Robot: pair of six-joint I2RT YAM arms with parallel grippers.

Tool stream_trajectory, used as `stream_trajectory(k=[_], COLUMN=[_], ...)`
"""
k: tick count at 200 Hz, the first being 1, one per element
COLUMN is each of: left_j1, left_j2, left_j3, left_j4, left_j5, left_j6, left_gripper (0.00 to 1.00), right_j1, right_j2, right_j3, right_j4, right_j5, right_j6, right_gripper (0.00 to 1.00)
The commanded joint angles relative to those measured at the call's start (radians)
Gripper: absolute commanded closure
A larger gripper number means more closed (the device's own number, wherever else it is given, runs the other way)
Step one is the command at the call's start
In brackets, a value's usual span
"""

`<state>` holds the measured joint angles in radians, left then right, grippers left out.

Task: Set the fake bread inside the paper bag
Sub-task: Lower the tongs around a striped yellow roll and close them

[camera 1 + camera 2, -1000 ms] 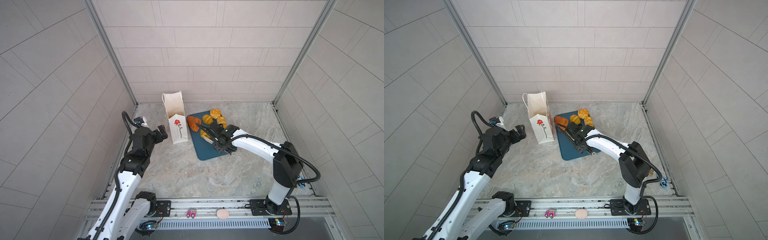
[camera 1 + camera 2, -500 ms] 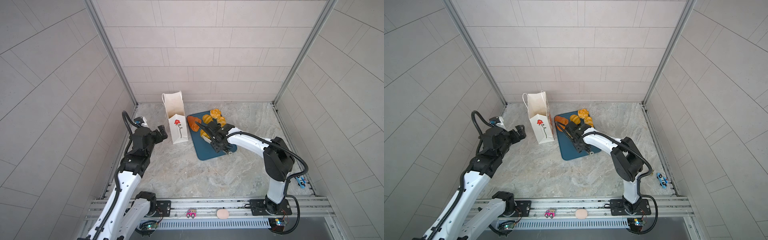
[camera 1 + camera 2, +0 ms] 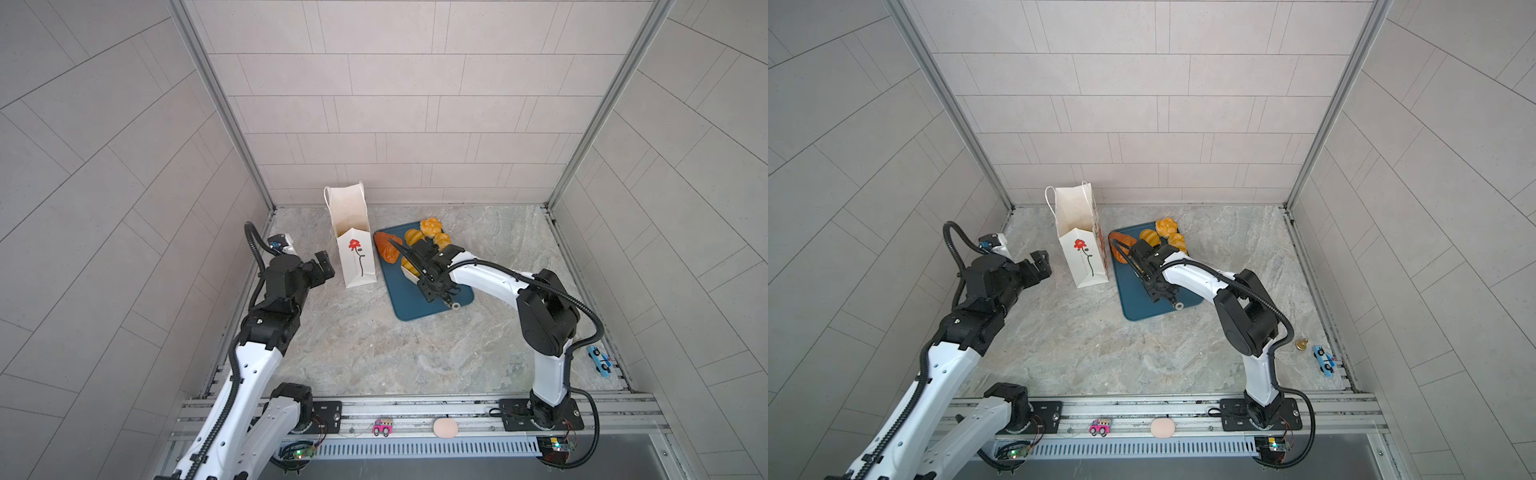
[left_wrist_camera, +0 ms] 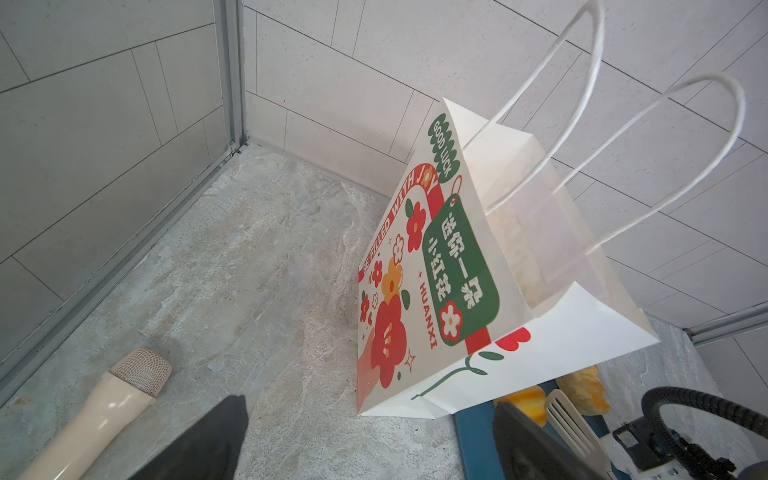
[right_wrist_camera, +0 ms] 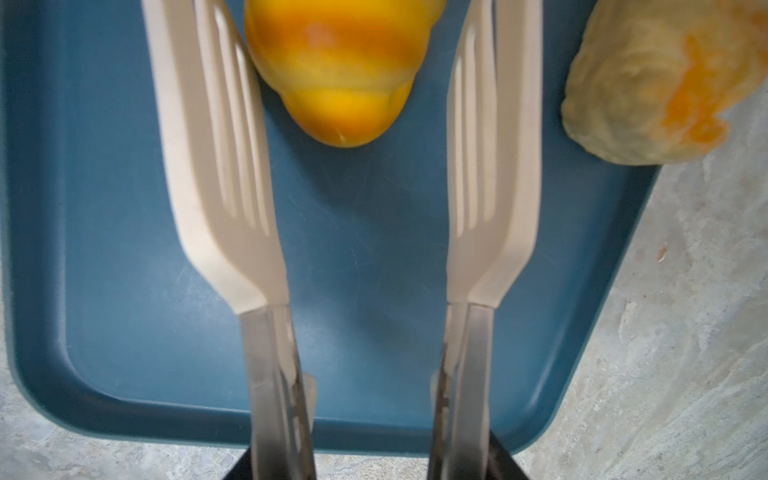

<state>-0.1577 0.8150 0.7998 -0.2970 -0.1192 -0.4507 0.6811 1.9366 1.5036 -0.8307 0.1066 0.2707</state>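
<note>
We have pushed our right hand point(image 3: 430, 284), clamped on white slotted tongs point(image 5: 224, 187), across the dark-blue tray point(image 5: 124, 291) until their blades straddle a glossy yellow striped roll point(image 5: 336, 70), so a pinch looks next; our left hand point(image 3: 324, 268) gapes idle.

One bag point(image 3: 355, 266) and one tray point(image 3: 415, 305). Five pieces of bread show in a top view: one reddish loaf point(image 3: 386, 251), one knobbly bun point(image 3: 430, 226), and three yellow ones, a roll point(image 3: 413, 237), a second roll point(image 3: 441, 240) and a third roll point(image 3: 406, 262). One pair of tongs point(image 5: 220, 187), two blades. Two toy cars, a pink car point(image 3: 382, 428) and a blue car point(image 3: 600, 362). One peach disc point(image 3: 444, 428), one small gold knob point(image 3: 1301, 344), one toy microphone point(image 4: 124, 390). Two arms, a left arm point(image 3: 257, 365) and a right arm point(image 3: 490, 278).
</note>
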Motion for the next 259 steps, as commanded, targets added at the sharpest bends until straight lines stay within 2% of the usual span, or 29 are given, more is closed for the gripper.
stream_trajectory(k=[1, 96, 113, 190, 259], left_j1=[-0.003, -0.004, -0.003, -0.003, -0.003], left_j2=[-0.011, -0.007, -0.008, -0.015, -0.027], left_j3=[-0.015, -0.014, -0.014, -0.010, -0.009], left_j4=[-0.001, -0.001, 0.000, -0.001, -0.002], left_j5=[-0.025, -0.036, -0.037, -0.029, -0.021], left_j6=[0.012, 0.020, 0.021, 0.015, 0.003], left_gripper=[0.00, 0.00, 0.00, 0.00, 0.00], right_j1=[-0.005, -0.024, -0.026, -0.026, -0.025], right_j2=[0.019, 0.095, 0.097, 0.056, -0.038], right_j3=[0.040, 0.127, 0.130, 0.095, 0.040], right_j4=[0.004, -0.034, -0.039, -0.057, -0.042], right_j5=[0.001, 0.002, 0.003, -0.012, -0.015], right_j6=[0.019, 0.031, 0.026, 0.008, 0.007], right_gripper=[0.42, 0.43, 0.46, 0.74, 0.75])
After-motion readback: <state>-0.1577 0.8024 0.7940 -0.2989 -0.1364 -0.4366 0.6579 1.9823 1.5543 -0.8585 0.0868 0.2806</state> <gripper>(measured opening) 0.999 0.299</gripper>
